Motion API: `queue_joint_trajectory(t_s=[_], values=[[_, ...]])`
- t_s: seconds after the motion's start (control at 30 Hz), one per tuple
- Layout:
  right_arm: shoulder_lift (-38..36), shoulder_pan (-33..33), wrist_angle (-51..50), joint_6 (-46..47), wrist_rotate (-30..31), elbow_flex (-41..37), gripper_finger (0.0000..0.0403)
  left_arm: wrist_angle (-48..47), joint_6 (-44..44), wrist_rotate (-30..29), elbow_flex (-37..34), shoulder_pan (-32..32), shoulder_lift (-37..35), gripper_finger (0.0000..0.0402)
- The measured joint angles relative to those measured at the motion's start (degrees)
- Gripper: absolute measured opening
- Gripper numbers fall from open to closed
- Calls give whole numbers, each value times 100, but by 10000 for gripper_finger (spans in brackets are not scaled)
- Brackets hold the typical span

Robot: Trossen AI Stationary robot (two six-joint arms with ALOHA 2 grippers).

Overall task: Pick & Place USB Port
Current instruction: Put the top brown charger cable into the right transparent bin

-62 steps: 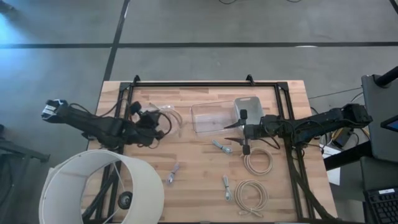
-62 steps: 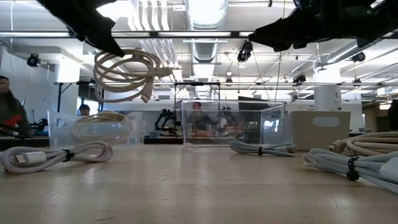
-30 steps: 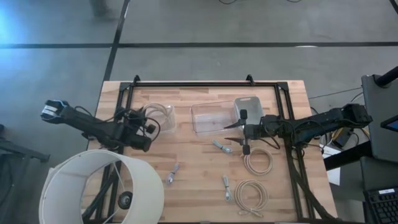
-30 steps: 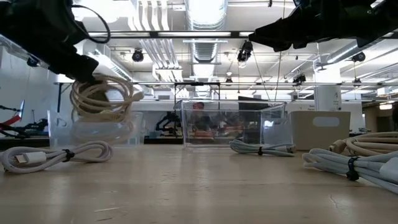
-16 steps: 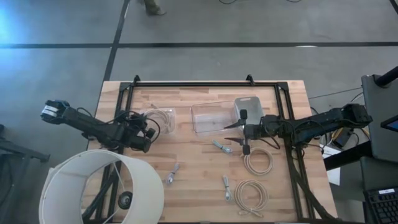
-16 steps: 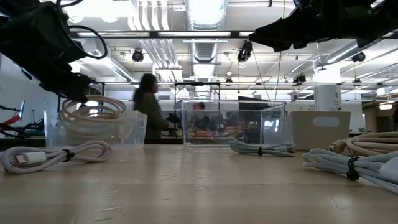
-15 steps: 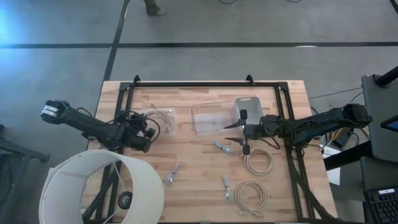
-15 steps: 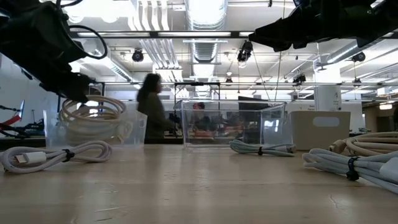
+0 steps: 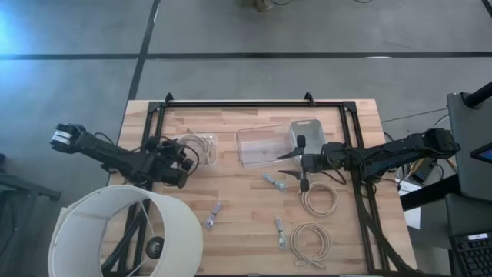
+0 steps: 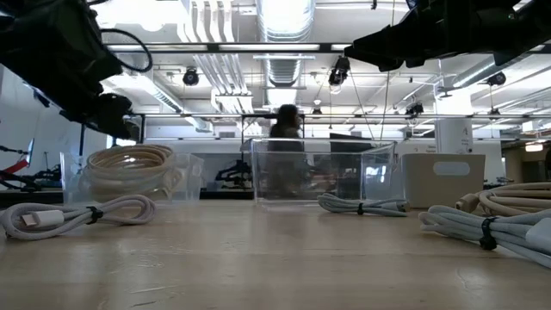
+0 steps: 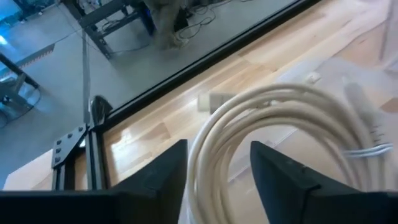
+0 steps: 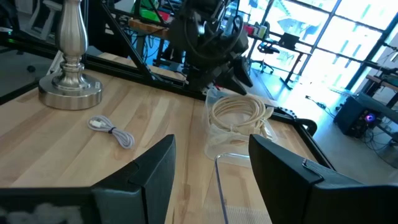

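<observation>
At left of centre, the coiled cable (image 9: 201, 142) now rests in the small clear bin (image 9: 206, 156) — released by the left gripper (image 9: 183, 156), fingers apart, lifting away — while the right gripper (image 9: 294, 163), also spread, waits mid-table.

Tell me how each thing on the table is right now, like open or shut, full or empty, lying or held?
Left gripper: open, above the small bin.
Right gripper: open, holding nothing.
Coiled white cable: released, resting in the small bin.
Small clear bin: holds that coil.
Large clear bin: empty.
Bundled cables: lying loose on the table.
</observation>
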Motion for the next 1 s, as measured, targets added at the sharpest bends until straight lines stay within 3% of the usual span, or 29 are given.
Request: queue_joint_trajectory(t_s=[0.17, 0.37, 0.57, 0.77, 1.0], values=[[0, -2, 2, 14, 1, 0, 201, 448, 701, -114, 326, 0, 0, 201], [0, 1, 2, 318, 0, 4, 201, 1880, 2159, 65, 510, 0, 0, 202], [0, 0, 0, 561, 0, 4, 201, 3482, 3629, 1261, 484, 0, 2, 202], [0, 1, -17, 989, 0, 4, 201, 4115, 4488, 2657, 484, 0, 29, 202], [-2, 3, -492, 1624, 1, 4, 201, 4702, 5244, 2900, 479, 0, 453, 202]])
